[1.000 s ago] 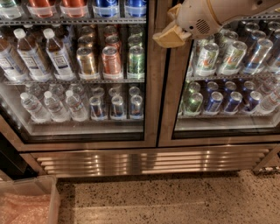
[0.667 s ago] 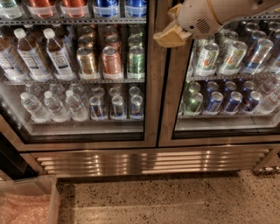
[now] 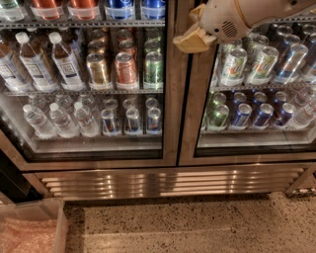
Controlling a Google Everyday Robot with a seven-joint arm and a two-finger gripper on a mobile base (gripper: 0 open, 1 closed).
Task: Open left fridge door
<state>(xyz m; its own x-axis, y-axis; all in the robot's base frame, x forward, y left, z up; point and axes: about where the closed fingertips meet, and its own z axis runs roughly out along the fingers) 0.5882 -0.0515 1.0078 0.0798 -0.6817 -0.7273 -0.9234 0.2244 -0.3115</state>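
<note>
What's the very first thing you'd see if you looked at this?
The big shiny fridge packed with colourful cans and bottles fills the view, its left fridge door shut. At the top, the robot's cream gripper hangs in front of where the two doors meet.

The fridge runs past the top, left and right edges, so the left fridge door shows no top and only the lower end of its hinge side. The gripper, high before the seam between the doors, and its arm partly hide cans behind the right door. A bin at the near left is cut by the corner. Bottle labels are too small to read.
</note>
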